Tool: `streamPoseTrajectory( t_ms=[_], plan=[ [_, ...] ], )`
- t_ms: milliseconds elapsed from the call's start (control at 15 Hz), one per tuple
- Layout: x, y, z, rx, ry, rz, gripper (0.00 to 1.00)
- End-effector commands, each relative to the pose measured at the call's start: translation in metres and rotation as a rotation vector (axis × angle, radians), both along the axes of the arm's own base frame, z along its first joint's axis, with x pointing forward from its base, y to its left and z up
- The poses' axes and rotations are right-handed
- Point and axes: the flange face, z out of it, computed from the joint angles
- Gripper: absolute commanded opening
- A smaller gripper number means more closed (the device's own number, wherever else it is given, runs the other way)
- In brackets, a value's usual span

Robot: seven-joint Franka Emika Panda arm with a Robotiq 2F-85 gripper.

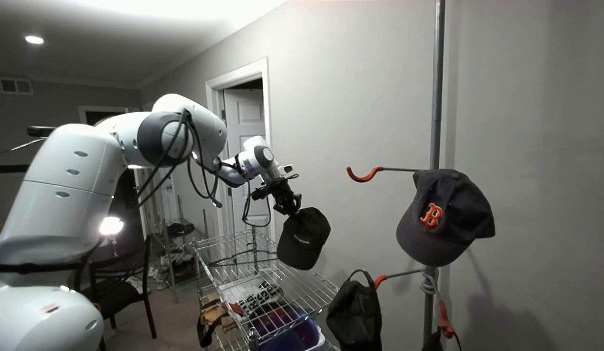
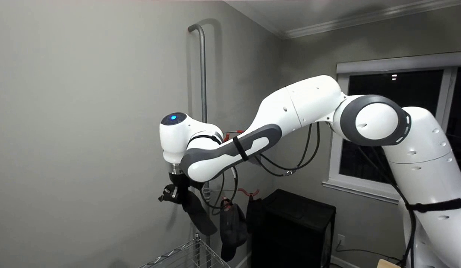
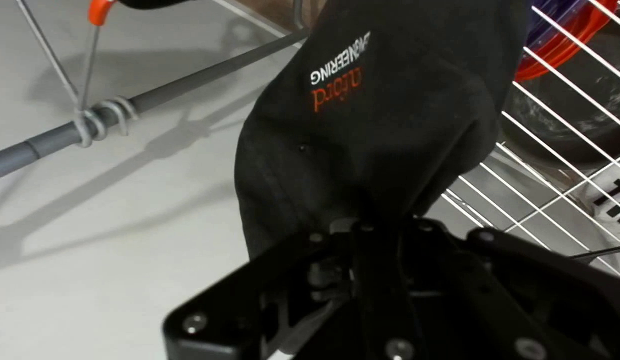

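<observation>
Cap (image 3: 390, 120), apparently "ENGINEERING", wrist view only

The pole (image 1: 437, 97) ran out of an exterior view at top and bottom. Left of the pole there, the black cap (image 1: 311, 226) bore lettering (image 1: 302, 239) too small to read; the wrist view cropped its far end, and the tips of the fingers (image 3: 377, 280) blurred into its cloth. Nearer the pole, a dark hanging item (image 1: 355, 312) was cut off below.

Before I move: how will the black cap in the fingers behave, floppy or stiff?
The black cap probably flexes: it folds beside the fingers. The brim is likely stiffer: its profile looks nearly straight in an exterior view. Gripped at one end, the cap may sway.
</observation>
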Motion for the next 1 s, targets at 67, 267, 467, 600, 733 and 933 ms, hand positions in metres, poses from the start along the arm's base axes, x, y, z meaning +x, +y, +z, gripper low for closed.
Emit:
streamPoseTrajectory(
  t_ms=[67,267,467,600,733,933],
  plan=[
    [-0.031,-0.010,0.053,-0.064,-0.118,-0.055,0.04],
    [-0.045,-0.016,0.091,-0.110,-0.223,-0.098,0.04],
    [-0.060,-0.024,0.125,-0.166,-0.320,-0.161,0.04],
    [-0.073,-0.031,0.146,-0.194,-0.367,-0.205,0.04],
    [-0.085,-0.037,0.162,-0.214,-0.404,-0.243,0.04],
    [-0.101,-0.048,0.182,-0.239,-0.462,-0.304,0.04]
  ],
)
